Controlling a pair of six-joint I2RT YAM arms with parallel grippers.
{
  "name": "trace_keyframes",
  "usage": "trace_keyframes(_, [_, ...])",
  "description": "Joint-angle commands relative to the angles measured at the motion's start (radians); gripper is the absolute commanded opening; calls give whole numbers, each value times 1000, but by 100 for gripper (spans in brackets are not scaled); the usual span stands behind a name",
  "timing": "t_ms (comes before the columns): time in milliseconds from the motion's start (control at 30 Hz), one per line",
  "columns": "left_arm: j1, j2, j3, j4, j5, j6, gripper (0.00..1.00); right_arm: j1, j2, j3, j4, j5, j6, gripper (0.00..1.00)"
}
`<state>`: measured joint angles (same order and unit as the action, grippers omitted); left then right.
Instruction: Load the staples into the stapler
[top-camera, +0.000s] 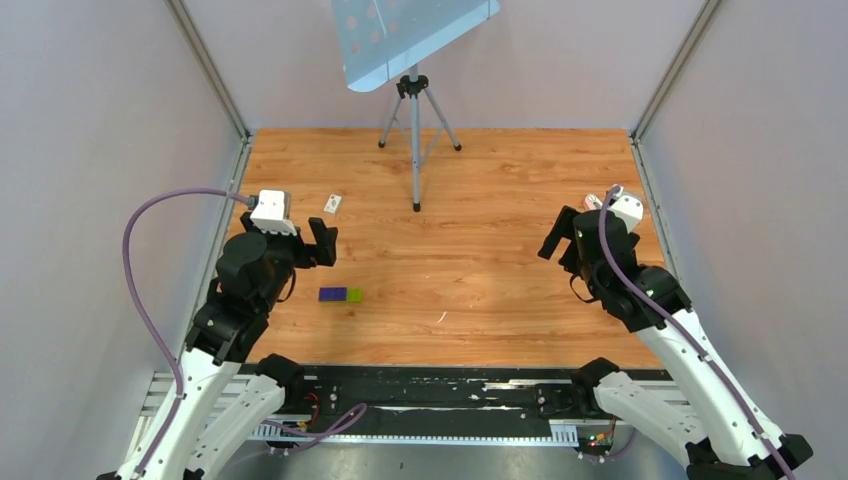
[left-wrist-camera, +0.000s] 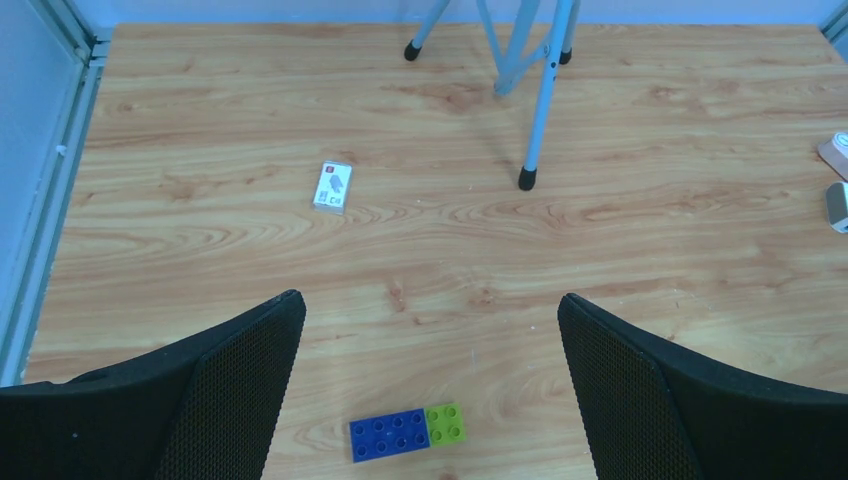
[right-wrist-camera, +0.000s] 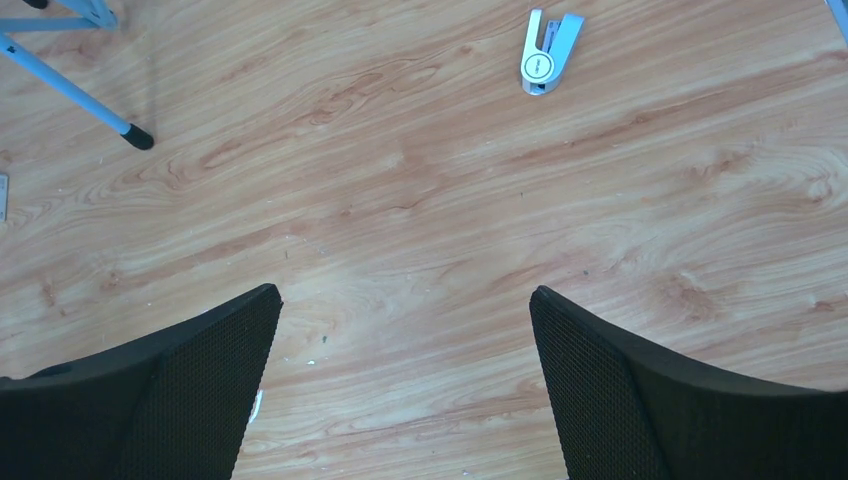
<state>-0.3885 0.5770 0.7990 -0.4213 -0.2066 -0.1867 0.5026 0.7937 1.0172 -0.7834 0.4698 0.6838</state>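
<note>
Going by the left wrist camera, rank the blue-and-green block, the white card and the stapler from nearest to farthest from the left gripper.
1. Blue-and-green block, just ahead, centre.
2. White card, farther out, slightly left.
3. Stapler, far off at the right edge.

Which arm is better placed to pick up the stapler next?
Right. The stapler lies just ahead of the open right gripper on the table's right side. The open left gripper sits far across, nearer the white labelled card.
</note>
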Motion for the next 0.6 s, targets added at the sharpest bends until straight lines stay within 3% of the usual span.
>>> trace_keyframes(0, [-3, -20, -12, -3, 14, -8, 100, -12, -3, -41, 5, 4, 3, 100])
trace_keyframes(267, [-3, -11, -15, -8, 32, -16, 100, -12, 69, -89, 122, 59, 28, 100])
trace_keyframes(467, [-3, -12, -24, -9, 11, -20, 100, -18, 281, -55, 169, 170, -5, 100])
trace_keyframes(567, [-3, 3, -22, -11, 29, -22, 100, -57, 421, -8, 206, 191, -109, 100])
